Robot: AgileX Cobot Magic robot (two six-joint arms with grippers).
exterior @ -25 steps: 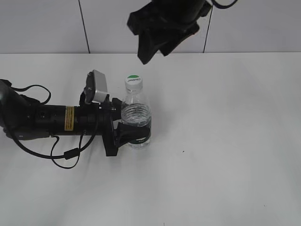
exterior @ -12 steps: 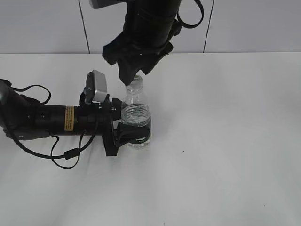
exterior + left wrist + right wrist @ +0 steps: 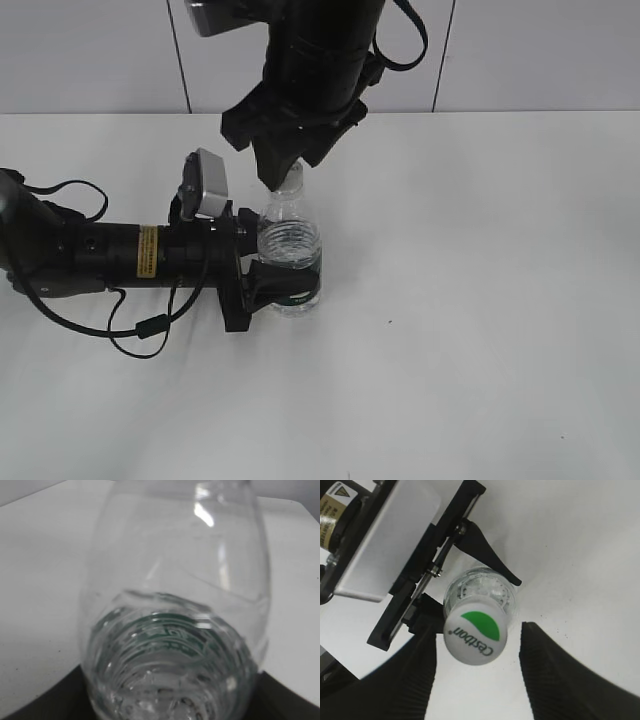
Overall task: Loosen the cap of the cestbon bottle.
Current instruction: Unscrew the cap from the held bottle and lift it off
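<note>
Round white cap [image 3: 475, 634], ribbed clear bottle [image 3: 289, 252]

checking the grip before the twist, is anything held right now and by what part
The left gripper holds the cestbon bottle low on its body, at the green label band. The right gripper straddles the cap with its jaws apart, not gripping it.
</note>
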